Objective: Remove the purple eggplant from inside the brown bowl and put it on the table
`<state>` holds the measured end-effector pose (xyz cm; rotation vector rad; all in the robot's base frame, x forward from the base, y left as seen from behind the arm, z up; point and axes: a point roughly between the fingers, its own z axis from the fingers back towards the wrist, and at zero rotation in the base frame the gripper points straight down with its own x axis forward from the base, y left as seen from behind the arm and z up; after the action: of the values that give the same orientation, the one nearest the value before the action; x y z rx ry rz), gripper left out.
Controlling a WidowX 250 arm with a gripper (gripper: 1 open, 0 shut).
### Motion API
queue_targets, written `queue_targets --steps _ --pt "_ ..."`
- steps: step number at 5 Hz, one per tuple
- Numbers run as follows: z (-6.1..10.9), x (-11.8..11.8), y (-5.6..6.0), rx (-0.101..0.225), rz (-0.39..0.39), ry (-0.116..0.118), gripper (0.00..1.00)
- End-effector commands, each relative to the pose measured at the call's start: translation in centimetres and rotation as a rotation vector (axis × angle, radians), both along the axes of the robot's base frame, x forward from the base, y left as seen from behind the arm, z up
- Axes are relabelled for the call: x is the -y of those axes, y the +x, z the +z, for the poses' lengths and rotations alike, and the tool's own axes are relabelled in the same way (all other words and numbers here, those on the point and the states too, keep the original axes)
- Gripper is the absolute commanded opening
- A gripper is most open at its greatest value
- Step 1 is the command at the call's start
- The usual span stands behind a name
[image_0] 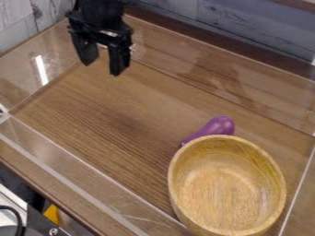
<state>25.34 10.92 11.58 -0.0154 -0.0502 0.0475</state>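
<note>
Camera view: eggplant outside the bowl, claw well apart from it

Nearest the lens, at the lower right, sits the brown bowl (227,189), upright, its pale inside bare of any eggplant. Just beyond its far rim, on the wood-grain desk (117,124), lies the purple eggplant (212,129). Its long axis runs aslant: the rounded, fuller end points up and to the right in the frame, away from the rim, while the narrower end points down and to the left, close by the bowl. Whether that end touches the wood of the bowl I cannot tell.

Farthest off, toward the upper left, hangs the black claw (103,64). Its 2 fingers stand apart with a plain gap between them, and nothing shows in their hold. From there the eggplant lies toward the lens and to the picture's right, with a broad stretch of desk between.

By my reading the task looks met: the eggplant is out of the bowl and down on the desk, so the coming move should need no further grasp, only that the claw keep its distance. Were a nudge wanted, I judge the fingers ought to close across the slanting axis, at the fuller end, since the narrow end leaves little room beside the rim.
</note>
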Motion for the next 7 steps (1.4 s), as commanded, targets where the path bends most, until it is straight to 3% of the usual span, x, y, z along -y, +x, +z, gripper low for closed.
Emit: queue_targets --steps 1,2,4,6,7 --pt "3.0 -1.0 -0.3 0.086 0.007 0.038 1.0" --pt "2.3 -1.7 -1.1 0.11 -0.029 0.044 1.0" --pt "0.5 -0.8 -1.6 0.089 -0.063 0.026 1.0" --pt "-0.6 0.3 -0.9 0.068 -0.151 0.007 1.0" --pt "-1.0 1.6 -0.4 0.058 -0.069 0.001 1.0"
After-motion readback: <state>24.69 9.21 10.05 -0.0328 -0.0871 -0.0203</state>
